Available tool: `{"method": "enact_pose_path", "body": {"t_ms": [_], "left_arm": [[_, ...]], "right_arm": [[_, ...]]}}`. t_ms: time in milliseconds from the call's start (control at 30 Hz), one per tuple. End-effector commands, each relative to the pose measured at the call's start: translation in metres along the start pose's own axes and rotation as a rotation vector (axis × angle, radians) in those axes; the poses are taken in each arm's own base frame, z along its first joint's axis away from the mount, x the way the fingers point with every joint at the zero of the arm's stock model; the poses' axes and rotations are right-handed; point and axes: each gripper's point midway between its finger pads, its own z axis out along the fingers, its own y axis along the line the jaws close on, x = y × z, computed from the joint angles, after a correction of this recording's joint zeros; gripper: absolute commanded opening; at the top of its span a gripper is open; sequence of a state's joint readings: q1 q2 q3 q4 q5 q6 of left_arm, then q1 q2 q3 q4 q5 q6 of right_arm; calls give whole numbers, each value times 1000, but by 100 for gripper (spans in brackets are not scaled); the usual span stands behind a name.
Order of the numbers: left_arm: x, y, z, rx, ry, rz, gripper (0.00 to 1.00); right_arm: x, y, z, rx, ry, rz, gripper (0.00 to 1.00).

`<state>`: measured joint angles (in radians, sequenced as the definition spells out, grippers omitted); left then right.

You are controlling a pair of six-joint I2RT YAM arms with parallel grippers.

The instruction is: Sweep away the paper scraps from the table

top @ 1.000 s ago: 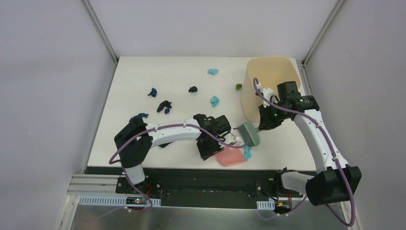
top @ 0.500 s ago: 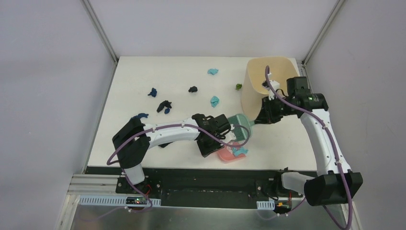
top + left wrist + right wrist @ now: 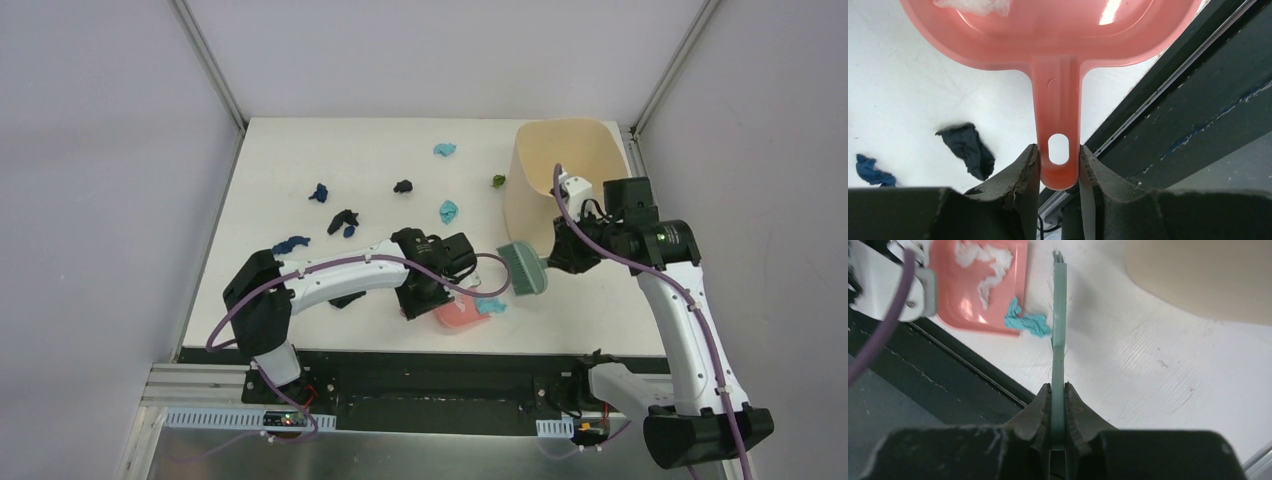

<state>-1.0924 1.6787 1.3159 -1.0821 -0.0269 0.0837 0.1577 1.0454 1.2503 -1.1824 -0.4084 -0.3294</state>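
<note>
My left gripper (image 3: 418, 300) is shut on the handle of the pink dustpan (image 3: 458, 315), which is held with its handle raised off the table, near the table's front edge; in the left wrist view (image 3: 1058, 155) both fingers press the handle (image 3: 1058, 100). My right gripper (image 3: 560, 255) is shut on the teal hand brush (image 3: 525, 270), whose handle shows edge-on in the right wrist view (image 3: 1059, 315). A light teal scrap (image 3: 490, 306) lies at the pan's right lip (image 3: 1028, 322). White paper (image 3: 983, 270) lies in the pan. Several scraps lie farther back: teal (image 3: 449, 211), teal (image 3: 444, 149), black (image 3: 403, 186), olive (image 3: 498, 181), dark blue (image 3: 319, 192).
The beige bin (image 3: 560, 170) stands at the back right, just behind the right gripper. A black scrap (image 3: 343, 218) and a blue scrap (image 3: 291, 242) lie behind the left arm. The table's dark front rail (image 3: 948, 370) runs close by the pan.
The dustpan and left gripper shifted left. The brush swept left, then drew back right and up. The teal scrap moved left with the pan and now rests at its lip.
</note>
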Motion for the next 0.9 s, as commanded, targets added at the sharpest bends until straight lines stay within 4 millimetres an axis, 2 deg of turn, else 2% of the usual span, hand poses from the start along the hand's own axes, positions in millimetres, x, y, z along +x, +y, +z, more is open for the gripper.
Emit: {"method": "enact_pose_path", "body": {"t_ms": [0, 67, 233, 400, 567, 767, 867], "left_arm": [[13, 8, -16, -50, 88, -7, 0], [14, 5, -15, -28, 106, -6, 0], [7, -4, -7, 16, 113, -5, 0], [-4, -9, 6, 30, 113, 1, 0], [-20, -12, 12, 24, 76, -40, 0], [-40, -20, 16, 30, 4, -78, 0], [-40, -22, 16, 31, -1, -76, 0]], "right_arm": [[29, -9, 7, 75, 86, -47, 0], [36, -12, 10, 97, 104, -56, 0], [37, -12, 19, 107, 140, -61, 0], [34, -3, 37, 60, 177, -70, 0], [30, 17, 55, -56, 210, -4, 0], [5, 41, 54, -190, 173, 75, 0], [-5, 42, 46, -190, 149, 75, 0]]}}
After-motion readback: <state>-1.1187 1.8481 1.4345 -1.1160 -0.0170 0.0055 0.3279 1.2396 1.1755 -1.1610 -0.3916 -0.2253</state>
